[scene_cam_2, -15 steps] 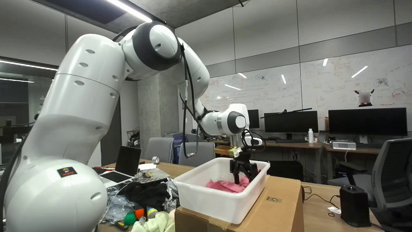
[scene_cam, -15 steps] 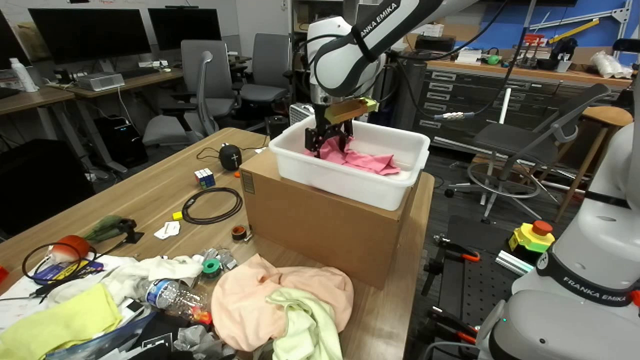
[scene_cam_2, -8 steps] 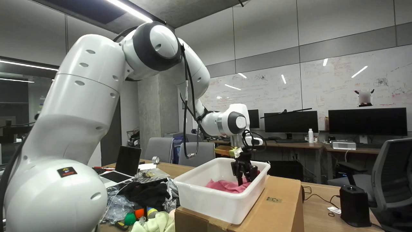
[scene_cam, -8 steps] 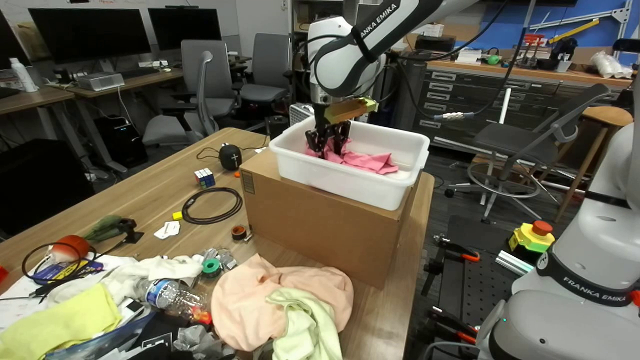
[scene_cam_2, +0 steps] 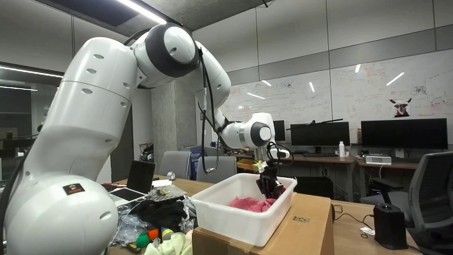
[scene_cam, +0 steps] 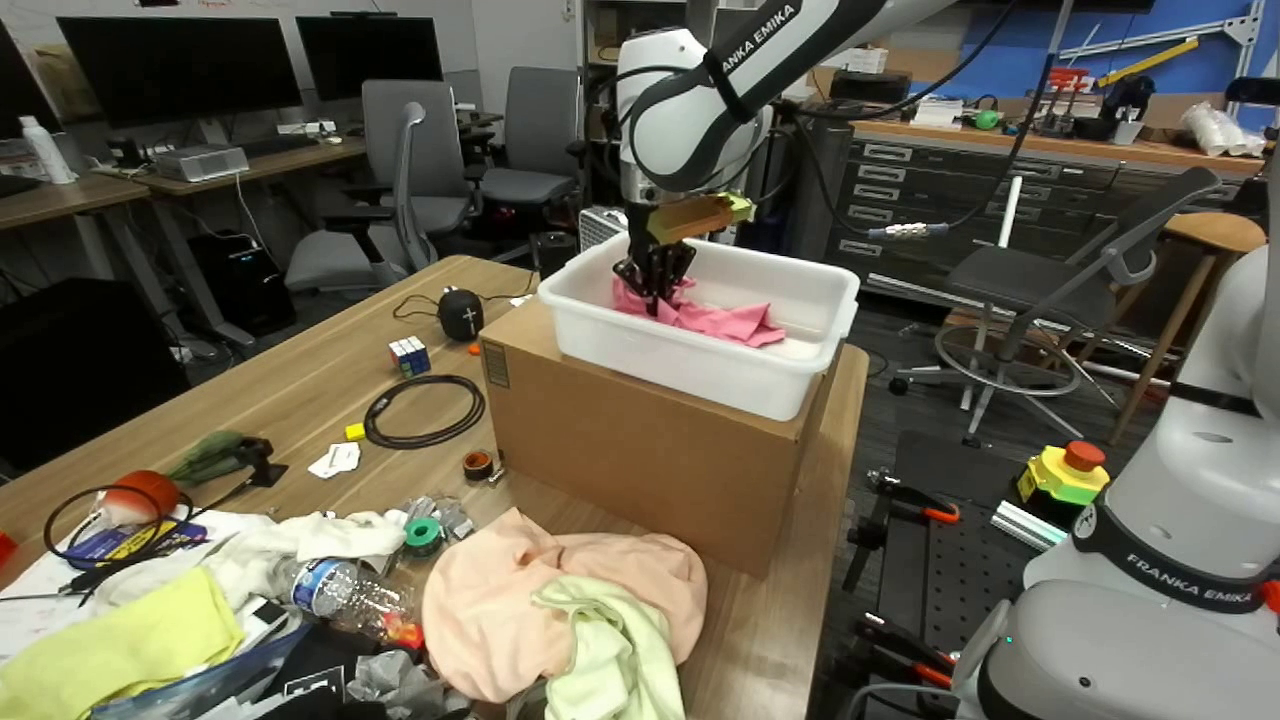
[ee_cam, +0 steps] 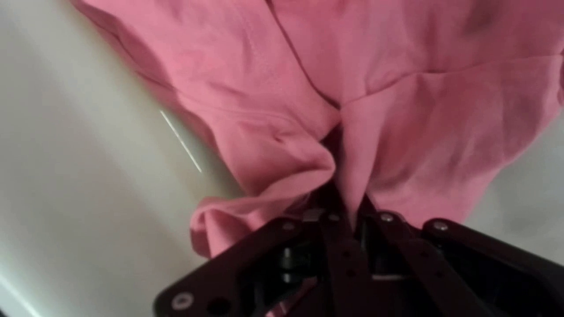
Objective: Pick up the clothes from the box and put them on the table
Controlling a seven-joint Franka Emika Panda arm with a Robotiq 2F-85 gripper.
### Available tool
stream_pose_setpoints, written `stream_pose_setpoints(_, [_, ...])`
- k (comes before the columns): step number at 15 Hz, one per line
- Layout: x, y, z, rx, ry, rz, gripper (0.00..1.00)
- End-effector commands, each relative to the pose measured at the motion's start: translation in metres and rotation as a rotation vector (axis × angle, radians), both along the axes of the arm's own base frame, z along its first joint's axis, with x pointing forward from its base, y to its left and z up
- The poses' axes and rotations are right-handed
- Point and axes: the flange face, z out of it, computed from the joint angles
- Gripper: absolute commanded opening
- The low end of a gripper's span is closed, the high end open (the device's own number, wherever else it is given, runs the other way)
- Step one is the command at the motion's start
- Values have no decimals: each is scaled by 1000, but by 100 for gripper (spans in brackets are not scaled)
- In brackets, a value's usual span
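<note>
Pink clothes (scene_cam: pixel 730 322) lie crumpled in the white plastic box (scene_cam: pixel 690 372), towards one end of it. Both exterior views show my gripper (scene_cam_2: pixel 272 196) pointing down inside that box, its fingers drawn together at the cloth. From the wrist, the pink cloth (ee_cam: pixel 264 92) fills most of the picture, and a fold of it runs in between the fingers of the gripper (ee_cam: pixel 350 198). The jaws are shut on this fold; their tips are hidden in the fabric. The wooden table (scene_cam: pixel 770 640) stretches around and below.
The white box rests on a brown cardboard carton (scene_cam: pixel 640 450). Peach cloth (scene_cam: pixel 490 610) and light green cloth (scene_cam: pixel 620 650) lie on the table beside the carton. A plastic bottle (scene_cam: pixel 350 595), yellow cloth (scene_cam: pixel 120 640), coiled cable (scene_cam: pixel 425 440) and puzzle cube (scene_cam: pixel 409 355) are nearby.
The gripper's fingers have come together from wide apart, gathering the pink cloth between them. The cloth's free end has been drawn slightly towards the gripper. The arm has hardly moved.
</note>
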Motion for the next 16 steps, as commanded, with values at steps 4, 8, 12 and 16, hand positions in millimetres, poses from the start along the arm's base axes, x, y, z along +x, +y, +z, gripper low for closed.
stream_pose_setpoints(4, [-5, -2, 26, 51, -87, -42, 10])
stream_pose_setpoints(8, [-21, -8, 82, 64, -249, -77, 10])
stream_pose_setpoints(12, [-50, -10, 154, 32, -451, -74, 10])
stream_pose_setpoints(16, [-77, -1, 213, 14, -607, -52, 10])
